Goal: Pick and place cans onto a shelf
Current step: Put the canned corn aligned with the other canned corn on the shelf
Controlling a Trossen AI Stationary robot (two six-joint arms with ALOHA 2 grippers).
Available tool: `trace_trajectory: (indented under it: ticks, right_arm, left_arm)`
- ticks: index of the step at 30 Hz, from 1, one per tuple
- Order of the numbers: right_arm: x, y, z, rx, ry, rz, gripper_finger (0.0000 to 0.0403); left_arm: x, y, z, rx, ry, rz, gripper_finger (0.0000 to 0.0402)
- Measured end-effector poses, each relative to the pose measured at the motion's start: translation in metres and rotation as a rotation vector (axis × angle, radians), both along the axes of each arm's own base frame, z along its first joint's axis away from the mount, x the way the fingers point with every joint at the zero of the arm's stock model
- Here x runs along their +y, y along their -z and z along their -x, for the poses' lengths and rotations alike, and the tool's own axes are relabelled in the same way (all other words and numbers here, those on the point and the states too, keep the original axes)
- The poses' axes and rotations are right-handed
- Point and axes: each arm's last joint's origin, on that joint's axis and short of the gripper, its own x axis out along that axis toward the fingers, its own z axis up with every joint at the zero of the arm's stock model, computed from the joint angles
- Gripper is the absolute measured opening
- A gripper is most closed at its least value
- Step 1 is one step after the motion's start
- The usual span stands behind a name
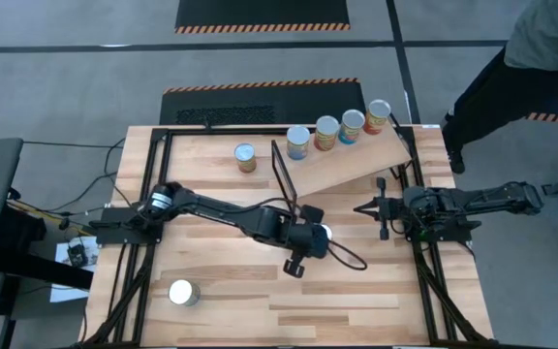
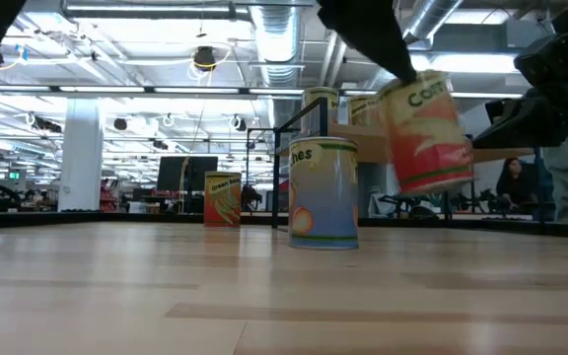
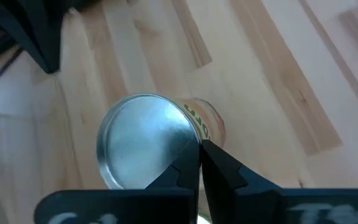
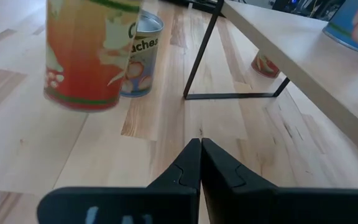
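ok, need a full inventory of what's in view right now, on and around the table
Small cylindrical tins on the shelf: four, silver tops, two with blue labels and two with orange and yellow ones, in a row.
Tilted light-wood shelf board with black metal frame: one, far side of the table.
Tan-labelled tin: one, on the table left of the shelf.
Silver-topped tin: one, near-left of the table.
Peaches-labelled tin: one, yellow and blue, standing on the table; possibly the near-left one again.
Orange-labelled tin: one, lifted and tilted.
Slatted wooden table: one, light wood.
Black floor mats with striped edges: two, beyond the table.
Person: one, grey top, far right.
Left gripper: shut on the orange-labelled tin, mid-table.
Right gripper: shut, empty, right of centre.
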Motion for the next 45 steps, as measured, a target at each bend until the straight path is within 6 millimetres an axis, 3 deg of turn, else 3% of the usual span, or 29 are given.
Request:
trace_trajectory:
  ticks: [6, 14, 21, 33, 36, 41, 45]
  right_arm:
    - [0.000, 0.000, 0.000, -0.001, -0.001, 0.000, 0.0033]
    - [0.000, 0.000, 0.000, 0.001, -0.001, 0.000, 0.0031]
    - [0.000, 0.001, 0.001, 0.014, -0.001, 0.001, 0.0033]
    - [0.000, 0.003, 0.001, 0.029, 0.000, 0.002, 0.0033]
    - [0.000, 0.003, 0.001, 0.029, 0.000, 0.002, 0.0031]
    - [0.000, 0.003, 0.001, 0.032, -0.001, 0.002, 0.0033]
    - [0.000, 0.003, 0.001, 0.033, 0.000, 0.002, 0.0033]
  left_arm:
    - [0.007, 0.006, -0.002, 0.020, -0.014, 0.028, 0.0000]
    - [0.006, 0.030, -0.008, 0.082, 0.003, 0.023, 0.0000]
    - [0.010, 0.030, -0.015, 0.031, -0.007, 0.029, 0.0001]
    - [0.015, 0.029, -0.017, 0.020, 0.006, 0.046, 0.0062]
    - [0.015, 0.017, -0.015, -0.007, 0.023, 0.023, 0.0069]
    - [0.014, -0.030, -0.001, -0.126, 0.052, 0.039, 0.0043]
    - [0.015, -0.034, 0.011, -0.108, 0.072, 0.072, 0.0006]
